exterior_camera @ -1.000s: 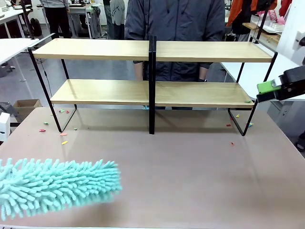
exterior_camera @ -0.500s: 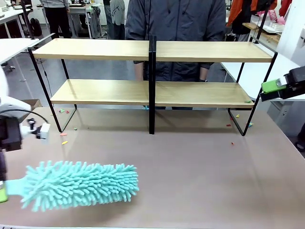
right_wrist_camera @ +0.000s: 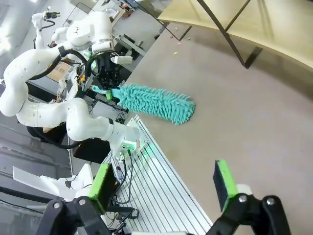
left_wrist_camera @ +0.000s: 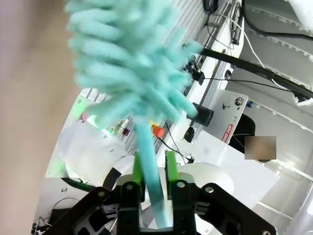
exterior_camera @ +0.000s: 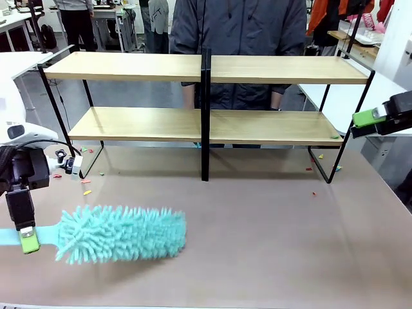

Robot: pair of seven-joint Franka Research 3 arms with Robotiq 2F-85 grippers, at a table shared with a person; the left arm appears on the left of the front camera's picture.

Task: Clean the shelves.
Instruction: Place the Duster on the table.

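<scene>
We are facing the shelves (exterior_camera: 206, 125), a wide two-tier rack of light-wood boards in a black frame, standing at the far half of the brown table (exterior_camera: 277, 238) with a person (exterior_camera: 238, 38) standing just behind it. Our left gripper (exterior_camera: 27, 239) is hovering at the table's near-left edge, its green pads sitting on either side of the flat handle of a fluffy teal duster (exterior_camera: 122, 233) that is still above the tabletop, though we cannot tell whether the pads are pressing it. Our right gripper (right_wrist_camera: 161, 183) is hanging off to the right of the shelves, fingers spread wide and grasping nothing.

Shaggy microfibre duster (exterior_camera: 122, 233); matt light-wood shelves (exterior_camera: 129, 123) in black metal.
</scene>
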